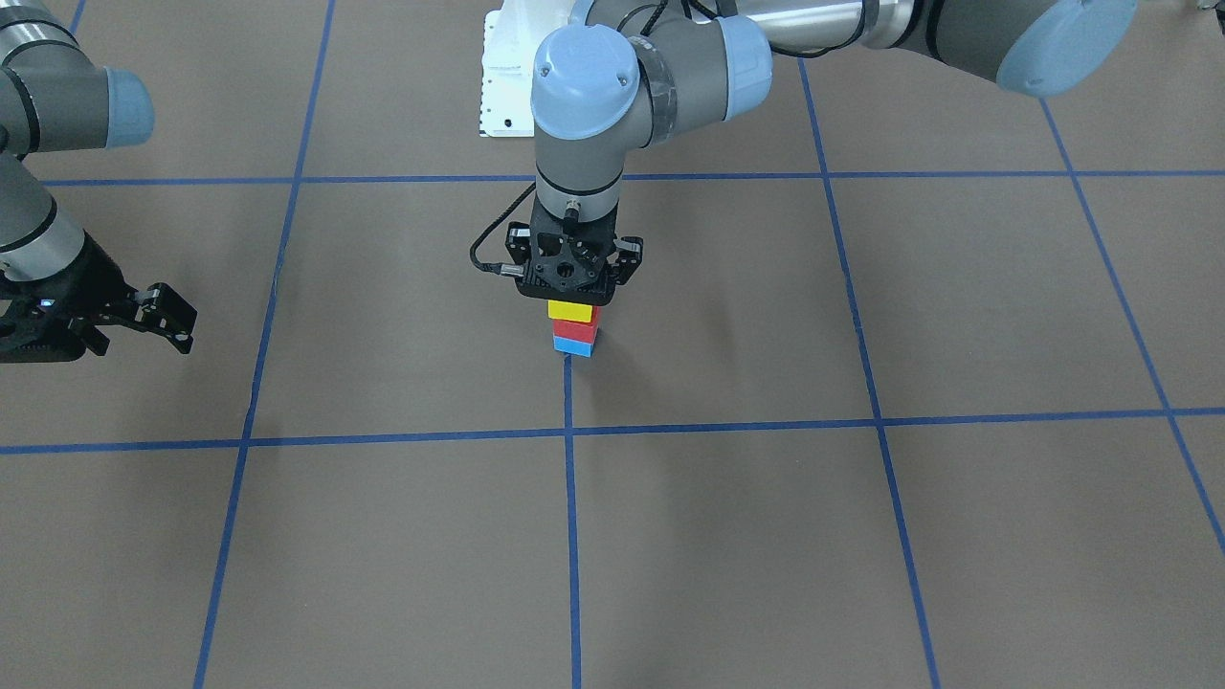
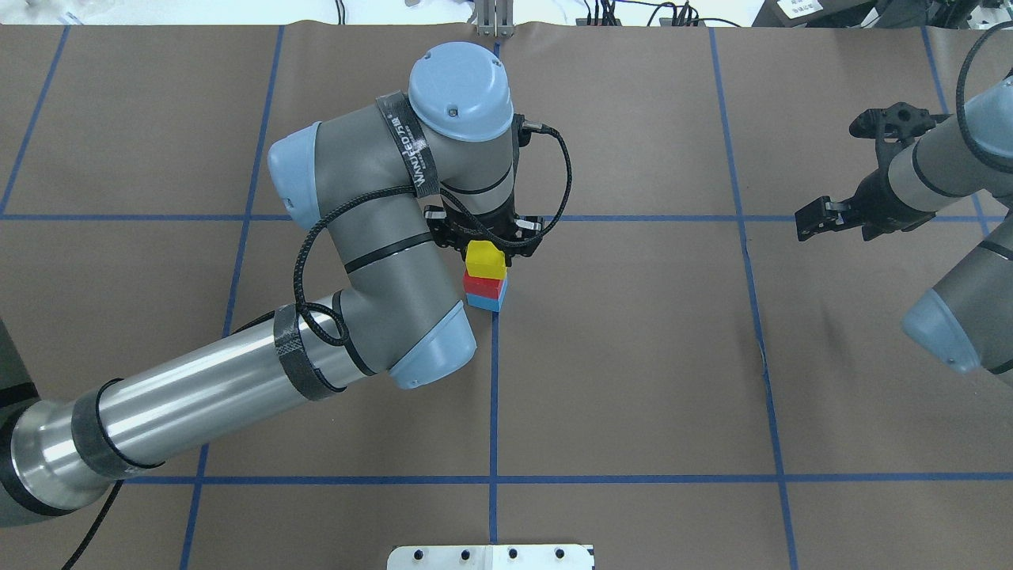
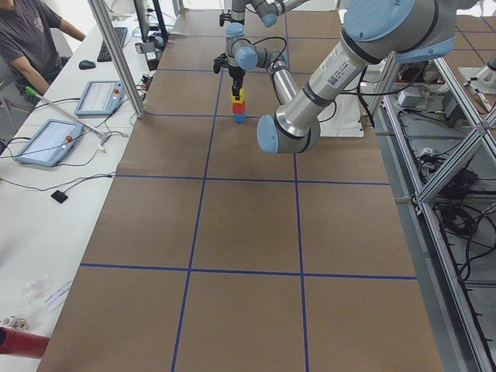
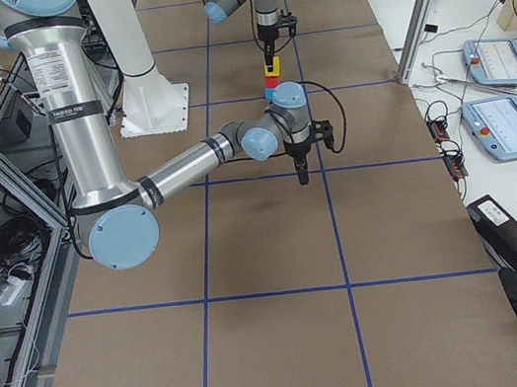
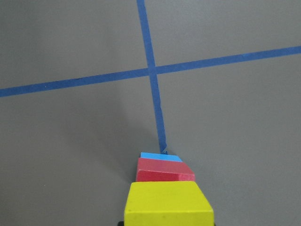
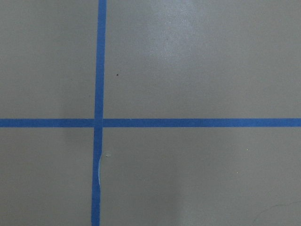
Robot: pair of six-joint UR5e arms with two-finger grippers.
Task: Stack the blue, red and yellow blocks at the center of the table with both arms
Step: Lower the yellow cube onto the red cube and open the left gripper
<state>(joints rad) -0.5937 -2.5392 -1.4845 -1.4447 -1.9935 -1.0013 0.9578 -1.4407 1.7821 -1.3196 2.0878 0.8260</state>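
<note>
A stack stands on a tape line between two crossings: the blue block (image 1: pixel 574 346) at the bottom, the red block (image 1: pixel 575 329) on it, the yellow block (image 1: pixel 571 311) on top. It also shows in the overhead view, with yellow (image 2: pixel 485 260) over red (image 2: pixel 484 285) over blue (image 2: pixel 484 302). My left gripper (image 1: pixel 571 299) points straight down, its jaws closed on the yellow block. My right gripper (image 2: pixel 829 176) is open and empty, far off on its own side. In the left wrist view the yellow block (image 5: pixel 168 205) fills the bottom edge.
Brown table (image 2: pixel 633 356) with a grid of blue tape lines (image 2: pixel 494 396). The white robot base plate (image 1: pixel 505 86) sits behind the stack. My left forearm (image 2: pixel 237 380) lies across the near-left table area. Operator desks with tablets (image 3: pixel 46 139) stand beside the table.
</note>
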